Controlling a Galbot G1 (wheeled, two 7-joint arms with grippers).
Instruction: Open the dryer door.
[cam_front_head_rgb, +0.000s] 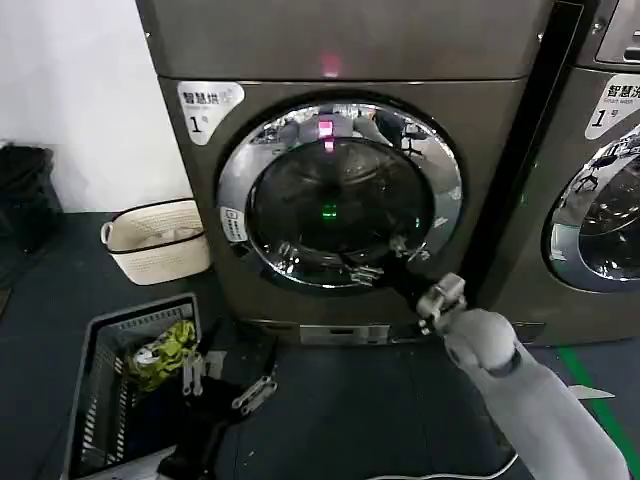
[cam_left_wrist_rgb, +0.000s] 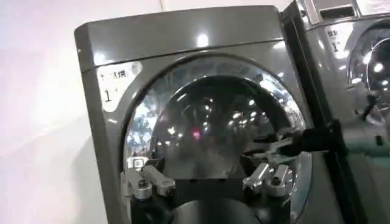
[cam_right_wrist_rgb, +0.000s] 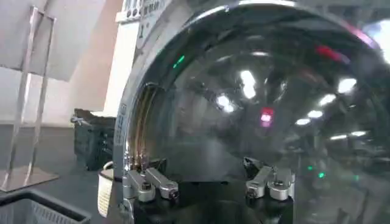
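The dryer door (cam_front_head_rgb: 340, 195) sits closed on the front of the machine. I want my right gripper (cam_front_head_rgb: 385, 262) hooked behind the left chrome rim, then a slow outward pull. Its fingers are spread against the glass, probably not yet gripping. The left gripper (cam_front_head_rgb: 225, 375) waits low, released.

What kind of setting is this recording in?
Probably a laundromat or shared laundry room: two numbered front-loading machines stand side by side, the dryer door shut, with a white laundry basket and a dark crate on the floor.

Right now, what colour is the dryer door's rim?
Shiny chrome silver around dark glass on the dryer door; head view shows it best.
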